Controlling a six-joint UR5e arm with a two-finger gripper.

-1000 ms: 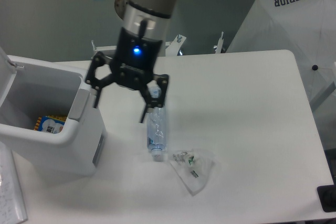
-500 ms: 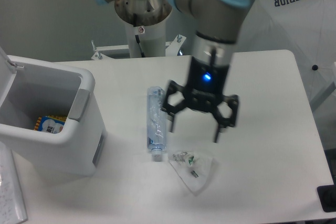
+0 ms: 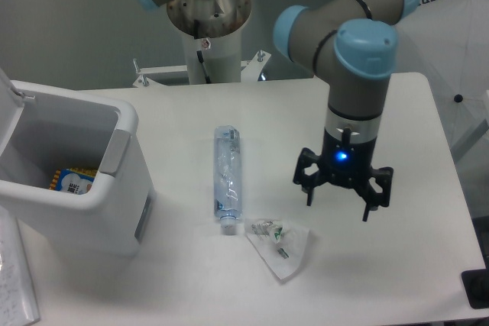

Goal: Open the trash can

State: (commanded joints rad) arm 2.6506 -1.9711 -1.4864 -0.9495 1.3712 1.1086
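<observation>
1. The trash can (image 3: 84,188) stands at the left edge of the bench (image 3: 382,127), its lid swung up and back, as a second ago; a blue-and-yellow packet (image 3: 70,181) lies inside.
2. The hand (image 3: 341,196) has moved from beside the trash can to the right of the bench, fingers spread apart and holding nothing.
3. The clear bottle (image 3: 227,179) lies unmoved mid-bench, a crumpled clear wrapper (image 3: 280,243), possibly a bag, just near-right of it.
</observation>
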